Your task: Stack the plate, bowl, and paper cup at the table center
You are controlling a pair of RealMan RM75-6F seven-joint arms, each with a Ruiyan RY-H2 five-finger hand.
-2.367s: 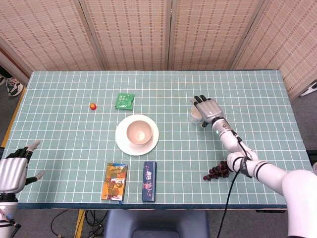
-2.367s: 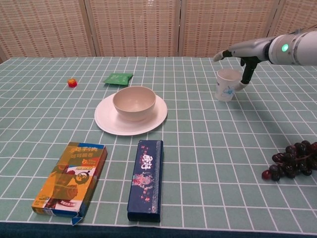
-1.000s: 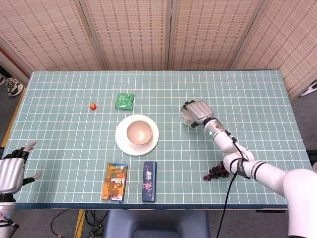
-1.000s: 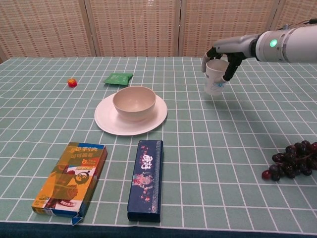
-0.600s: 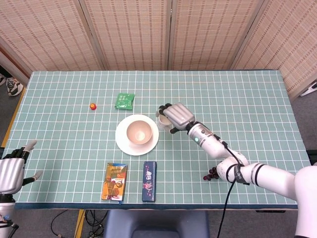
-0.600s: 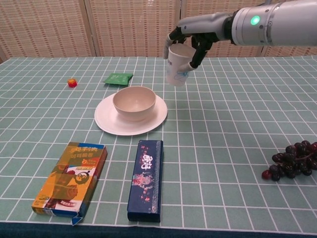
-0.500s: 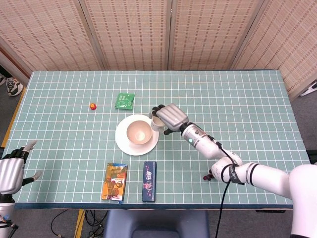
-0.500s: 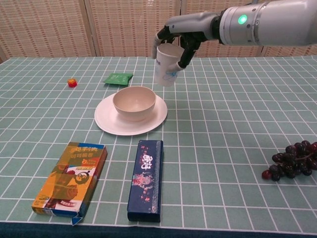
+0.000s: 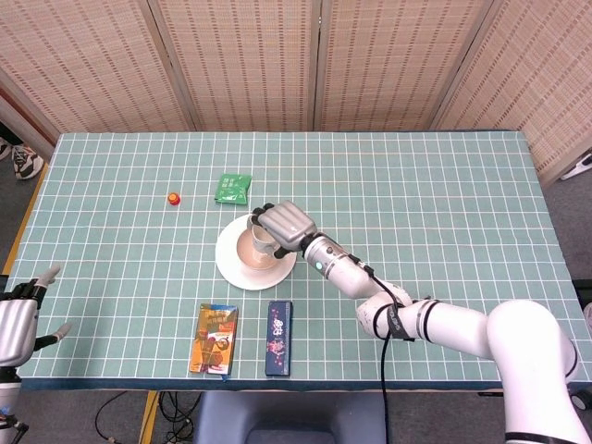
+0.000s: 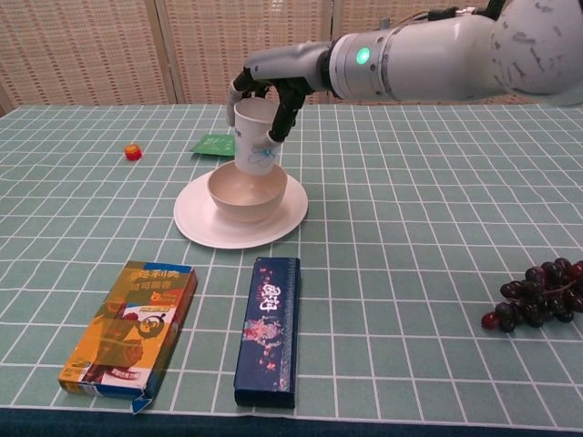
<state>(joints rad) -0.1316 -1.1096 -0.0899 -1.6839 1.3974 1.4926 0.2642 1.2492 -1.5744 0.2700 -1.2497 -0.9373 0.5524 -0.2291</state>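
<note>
Over the bowl on the plate, right hand now holds the paper cup, carried across; lowering remains. Left hand idle, fingers spread.

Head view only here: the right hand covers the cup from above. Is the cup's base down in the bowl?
Observer: From the chest view, the cup has its base about level with the rim of the bowl, over the opening. I cannot tell whether it touches the bottom.
Operator: Is the cup upright?
Observer: Nearly; it leans a little. The right hand grips it around the upper part, near the rim.
Operator: The arm hides a dark thing on the right of my view. What is it?
Observer: A bunch of grapes, lying on the table well apart from the plate.
</note>
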